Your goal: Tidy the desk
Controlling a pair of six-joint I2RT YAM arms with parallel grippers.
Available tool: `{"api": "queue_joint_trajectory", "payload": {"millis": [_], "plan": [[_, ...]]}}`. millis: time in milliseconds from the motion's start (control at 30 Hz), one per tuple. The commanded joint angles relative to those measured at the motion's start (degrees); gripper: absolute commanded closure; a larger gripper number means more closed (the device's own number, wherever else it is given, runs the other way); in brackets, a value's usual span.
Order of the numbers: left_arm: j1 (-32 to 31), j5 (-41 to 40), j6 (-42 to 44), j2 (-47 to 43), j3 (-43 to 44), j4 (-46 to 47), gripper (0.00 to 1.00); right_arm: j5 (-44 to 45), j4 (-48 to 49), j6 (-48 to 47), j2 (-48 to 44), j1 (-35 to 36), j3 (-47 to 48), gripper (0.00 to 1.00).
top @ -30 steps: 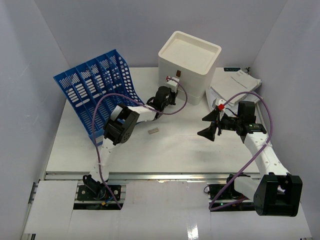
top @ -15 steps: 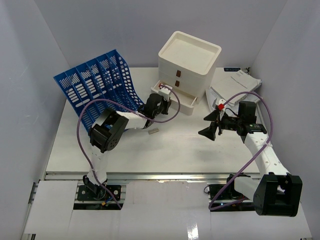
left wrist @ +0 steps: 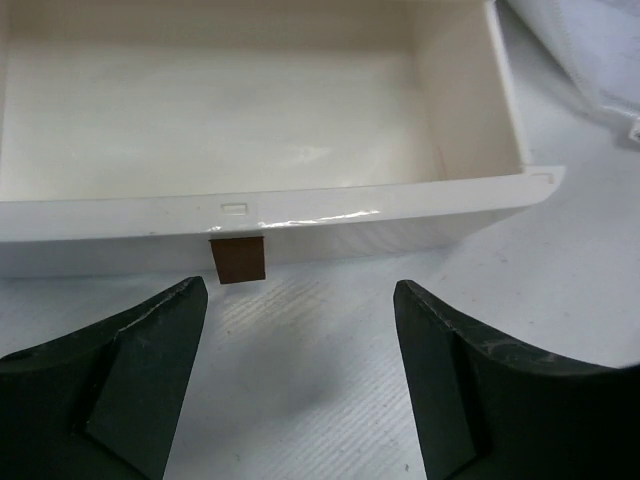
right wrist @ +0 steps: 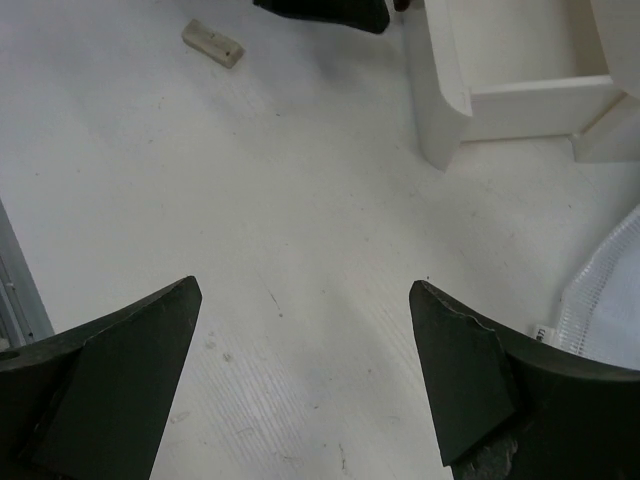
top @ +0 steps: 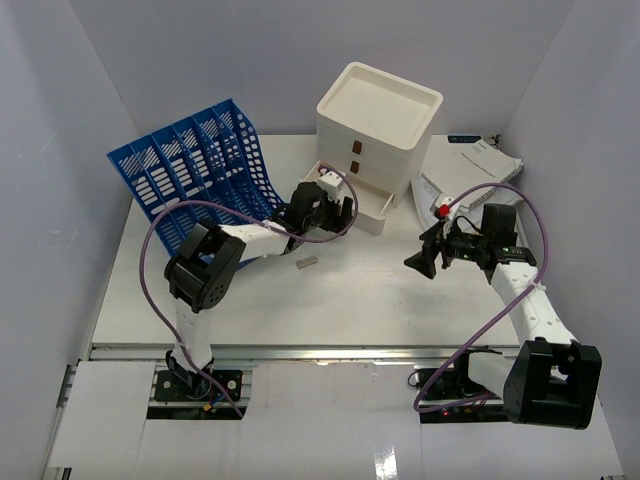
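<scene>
The left arm stretches low across the desk (top: 380,310), with the left tool (left wrist: 300,300) spread just short of the drawer's (left wrist: 400,205) front edge and brown tab (left wrist: 238,259). The right tool (right wrist: 300,290) hangs splayed over bare desk (right of centre). A second ago the drawer was shut – now it stands pulled out.

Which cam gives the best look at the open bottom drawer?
Left wrist: the drawer fills the frame from close up, its visible interior bare, with the brown pull tab on its front. Top external shows it small, pulled out of the cream drawer box. Right wrist catches only one corner.
</scene>
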Motion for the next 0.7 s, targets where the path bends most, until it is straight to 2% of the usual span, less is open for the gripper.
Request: {"api": "queue_joint_trajectory", "payload": {"millis": [0,200,367,467,567,667], "plan": [[-0.1,4.3,1.5,-10.5,0.8,-5.1,0.10,11.4,-0.3,5.1,0.3,-0.5,2.1,0.09],[-0.1,8.6,2.9,-20.7,-2.1,-14.4,0.04,30.7,-0.5,14.9,1.6,-1.1,5.5,0.09],[-0.1,8.8,2.5,-33.5,-11.0,-16.2,0.02,41.2,-0.1,19.9,1.4,-2.5,6.4,0.07],[-0.1,10.0,1.8,-40.7,-16.2,-16.8,0.02,50.1,-0.1,31.8,5.3,-4.2,8.6,0.04],[-0.1,11.4,2.1,-45.9,-19.3,-18.7,0.02,55.1,-0.8,37.3,9.3,-5.9,10.1,0.04],[-0.1,8.8,4.5,-51.0,-22.7,-20.2,0.02,58.6,1.6,37.6,11.3,-5.9,10.4,0.06]]}}
